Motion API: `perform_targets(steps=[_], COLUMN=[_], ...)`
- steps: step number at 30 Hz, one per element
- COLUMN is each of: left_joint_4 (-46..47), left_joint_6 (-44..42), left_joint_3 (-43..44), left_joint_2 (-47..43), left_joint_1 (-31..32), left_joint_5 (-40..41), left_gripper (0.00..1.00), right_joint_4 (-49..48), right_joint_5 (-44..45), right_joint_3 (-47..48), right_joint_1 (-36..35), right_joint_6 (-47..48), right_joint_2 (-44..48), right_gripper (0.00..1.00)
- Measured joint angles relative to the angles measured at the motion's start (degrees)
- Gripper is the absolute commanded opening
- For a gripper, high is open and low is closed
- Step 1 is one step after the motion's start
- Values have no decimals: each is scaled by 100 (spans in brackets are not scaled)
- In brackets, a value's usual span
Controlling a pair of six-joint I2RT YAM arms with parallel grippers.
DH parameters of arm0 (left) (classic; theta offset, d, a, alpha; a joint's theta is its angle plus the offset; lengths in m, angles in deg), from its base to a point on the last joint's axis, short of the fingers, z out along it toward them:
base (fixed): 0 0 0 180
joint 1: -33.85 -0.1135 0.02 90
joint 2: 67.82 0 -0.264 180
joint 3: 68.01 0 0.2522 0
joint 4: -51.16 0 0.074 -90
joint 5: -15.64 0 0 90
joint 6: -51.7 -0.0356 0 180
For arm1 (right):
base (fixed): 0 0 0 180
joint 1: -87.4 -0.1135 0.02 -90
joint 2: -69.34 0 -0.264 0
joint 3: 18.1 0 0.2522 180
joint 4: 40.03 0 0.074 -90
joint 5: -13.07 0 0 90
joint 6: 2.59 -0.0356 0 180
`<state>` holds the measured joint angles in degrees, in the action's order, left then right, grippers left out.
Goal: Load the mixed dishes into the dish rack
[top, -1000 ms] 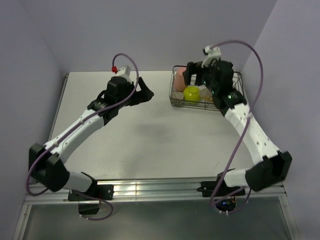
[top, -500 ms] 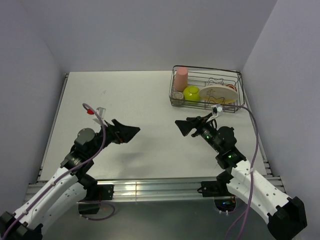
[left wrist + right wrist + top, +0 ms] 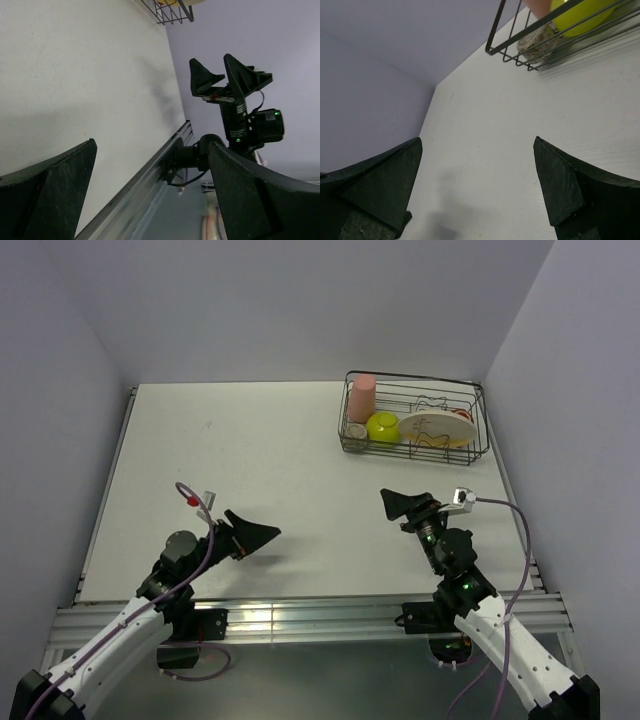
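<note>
1. From above: the dish rack point(image 3: 412, 449) sits at the far right corner of the table point(image 3: 240, 440), close to the right wall. Inside it the pink tumbler point(image 3: 363, 397) stands upright at the left end. The tiny greyish-beige cup point(image 3: 356, 430) is just in front of the tumbler, and the lime-green bowl point(image 3: 383, 426) is beside both. The pale-yellow plate point(image 3: 436, 427) leans across the right half. A sliver of orange point(image 3: 467, 416) past the plate's right edge may be the mug; I cannot tell more. My left fingers point(image 3: 255, 532) and my right fingers point(image 3: 398, 504) hang low near the table's near edge, well apart from each other and from the rack. A wide stretch of bare table lies between them and the rack.
2. Left wrist: my left fingers are spread wide with nothing between them. Past them I see the table, the rail point(image 3: 150, 170) along its near edge, and my right fingers across the gap, also spread and grasping nothing. Only 1 corner of the rack shows at the top edge, with its dishes cut off.
3. Right wrist: my right fingers are released and parted, framing bare table that runs to the left wall. The rack's near-left corner shows at the top. The cup sits against the wires, the bowl is behind it, and a bit of the tumbler shows. The plate and the orange sliver fall outside this view.
</note>
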<state>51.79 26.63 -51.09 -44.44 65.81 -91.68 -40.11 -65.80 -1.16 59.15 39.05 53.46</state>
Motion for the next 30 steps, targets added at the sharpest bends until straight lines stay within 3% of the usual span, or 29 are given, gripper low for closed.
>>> perform_targets(steps=[6, 12, 22, 30], left_joint_4=[774, 1285, 1038, 713], left_joint_6=[656, 1080, 1283, 1285], left_joint_3=[-105, -105, -105, -105], left_joint_2=[105, 24, -977, -1064], left_joint_1=[0, 0, 0, 0], left_joint_5=[-192, -398, -450, -450], left_gripper=[99, 99, 99, 99], right_joint_4=[514, 669, 1456, 2579], right_joint_5=[568, 444, 317, 352], right_joint_3=[-9, -26, -28, -33], right_joint_1=[0, 0, 0, 0], right_joint_6=[-442, -643, -852, -1040], right_joint_2=[470, 1185, 1545, 1543], right_gripper=[100, 100, 100, 100])
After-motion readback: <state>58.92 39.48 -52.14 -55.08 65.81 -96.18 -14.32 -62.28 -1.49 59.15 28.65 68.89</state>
